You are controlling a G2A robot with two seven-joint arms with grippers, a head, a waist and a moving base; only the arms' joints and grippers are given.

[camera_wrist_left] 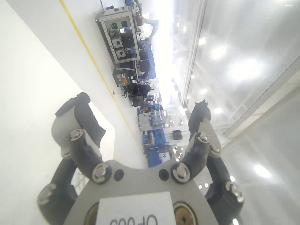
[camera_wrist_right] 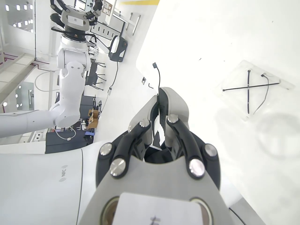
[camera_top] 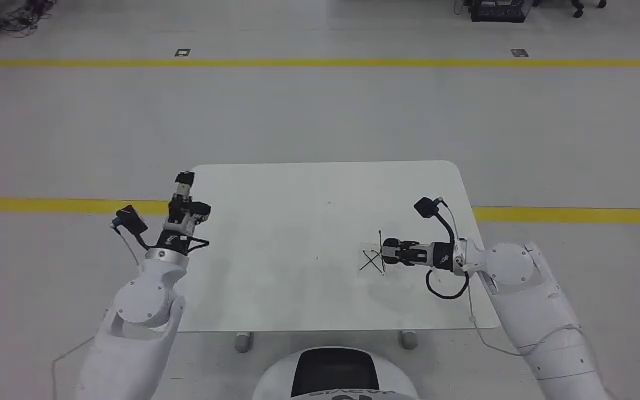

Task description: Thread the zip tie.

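Your zip tie point(camera_wrist_right: 159, 77) is black, like the spare ties point(camera_wrist_right: 248, 90) on the clear tray point(camera_wrist_right: 234, 99). The table point(camera_top: 300, 230) is white, and the floor point(camera_top: 300, 110) beyond the table is grey with yellow stripes point(camera_top: 300, 63).

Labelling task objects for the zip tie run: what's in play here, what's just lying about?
In play: zip tie pinched in the shut right gripper; left gripper, open, by the left edge of the table.
Lying about: three loose zip ties crossed on a clear plate on the table.

A black zip tie point(camera_wrist_right: 159, 80) (head outward) sits pinched in the right pincer point(camera_wrist_right: 159, 95).
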